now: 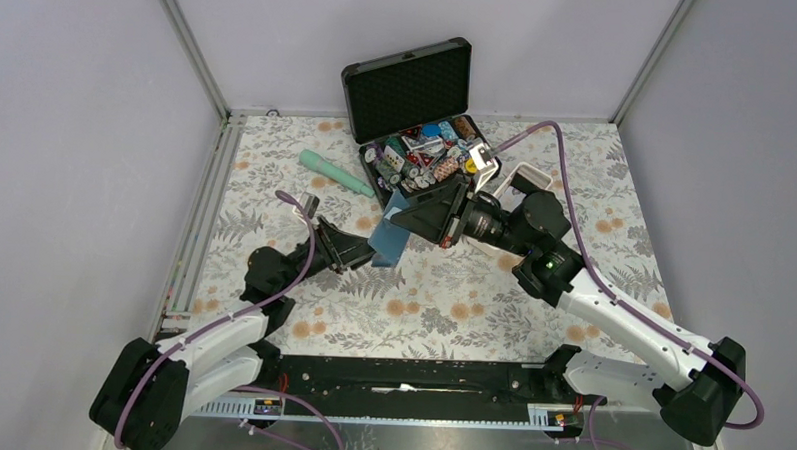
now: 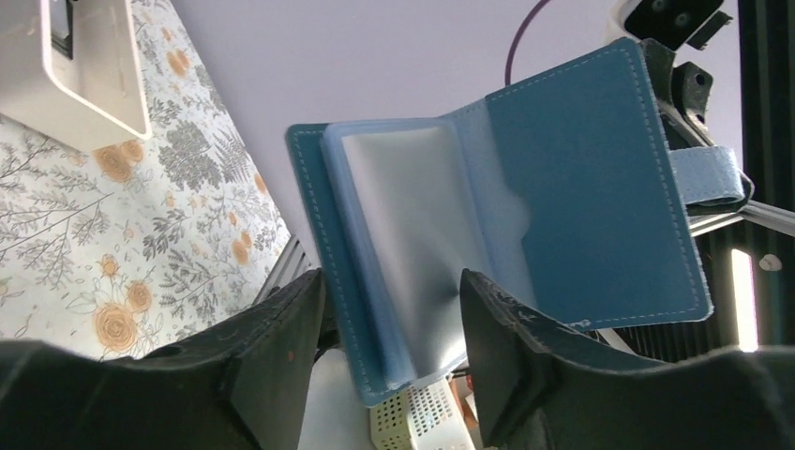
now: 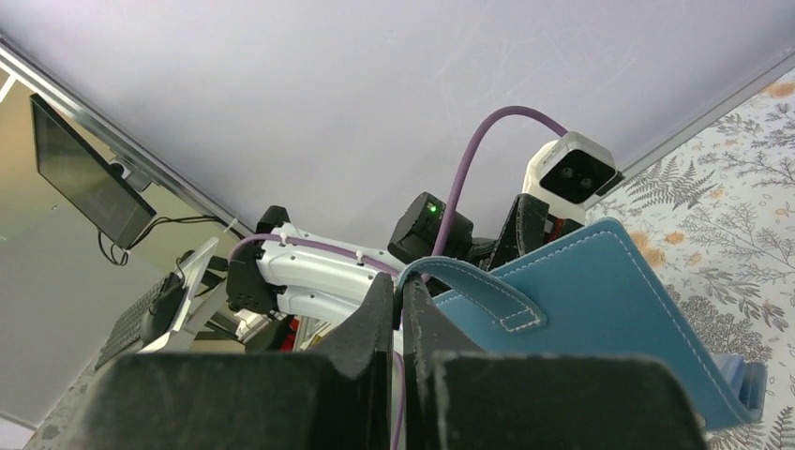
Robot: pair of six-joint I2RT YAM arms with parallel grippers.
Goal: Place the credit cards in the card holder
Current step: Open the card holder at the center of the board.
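Top external view shows the card holder (image 1: 389,240) lifted off the flowered table (image 1: 472,308), near its middle, hanging between the two arms just in front of the open black case (image 1: 409,85). The right gripper (image 1: 407,218) reaches it from the right. In the right wrist view its jaws are pressed together on the light blue strap (image 3: 478,286) of the holder, so it carries the holder by this strap. The holder is unfolded (the teal cover to one side, the clear sleeves (image 2: 412,234) to the other). In the left wrist view the left gripper (image 2: 392,281) stands partly open, one finger on each side of the lower edge of the sleeves and the cover behind them. I cannot tell if the fingers press on it or are only very near. A white tray (image 1: 528,177) lies right of the case.
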